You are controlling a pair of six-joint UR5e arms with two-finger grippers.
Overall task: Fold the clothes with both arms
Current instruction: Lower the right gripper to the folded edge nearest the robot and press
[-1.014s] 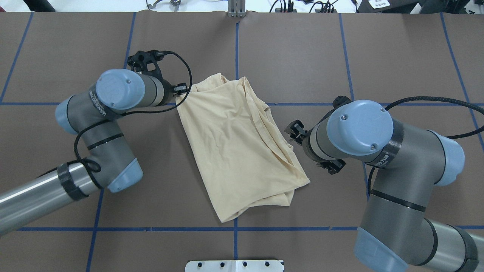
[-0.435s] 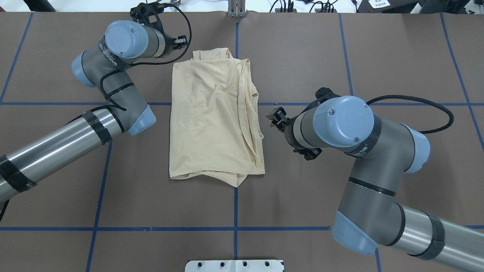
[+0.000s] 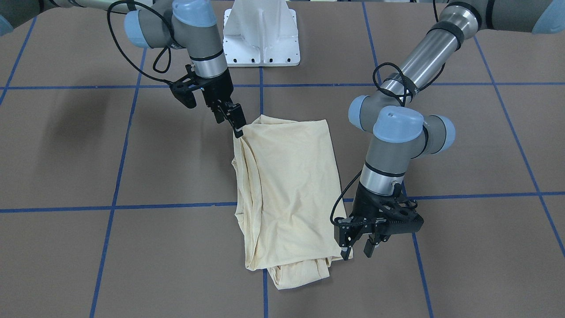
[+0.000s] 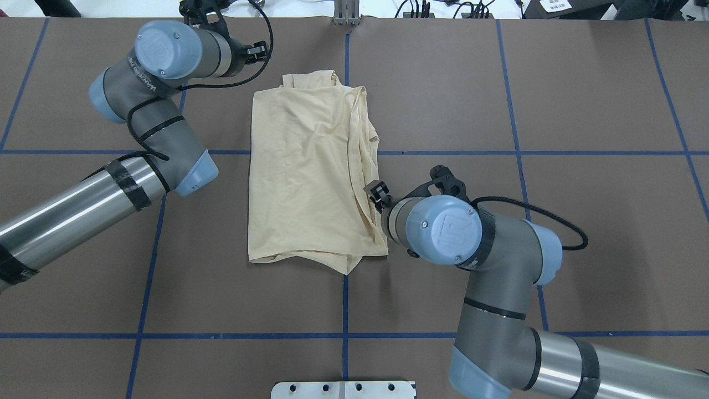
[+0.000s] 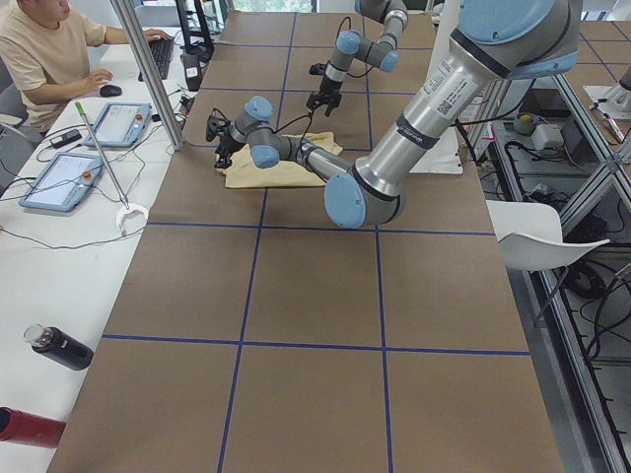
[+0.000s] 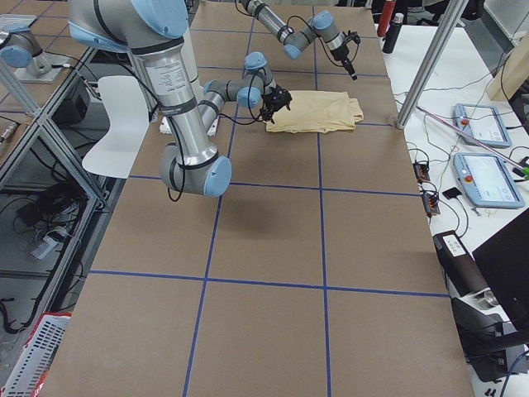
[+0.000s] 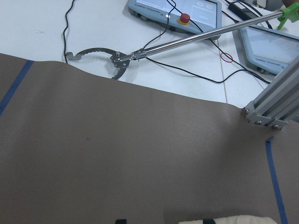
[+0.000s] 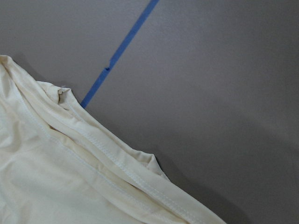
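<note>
My T-shirt [image 4: 307, 177] lies folded into 1 long cream oblong on the brown table [image 4: 554, 83]. Its short edges face toward and away from my white pedestal base [image 3: 262, 39], which stands well off the T-shirt's near edge. Loose, layered hems [image 8: 117, 163] run along the T-shirt's long edge on my right.

My left gripper [image 3: 356, 252] hangs at the T-shirt's far corner on my left. Its 2 fingers [image 3: 369, 250] are clearly apart, with a gap between them, and they clamp nothing. The finger nearer the T-shirt hovers well above the corner.

My right gripper [image 3: 231, 127] points down at the T-shirt's near corner on my right. Its 2 fingers are wide apart rather than pinched on anything, and the lower tip hovers near the corner of the cloth. My right wrist view shows the T-shirt's stitched hems with brown table just beside them.
</note>
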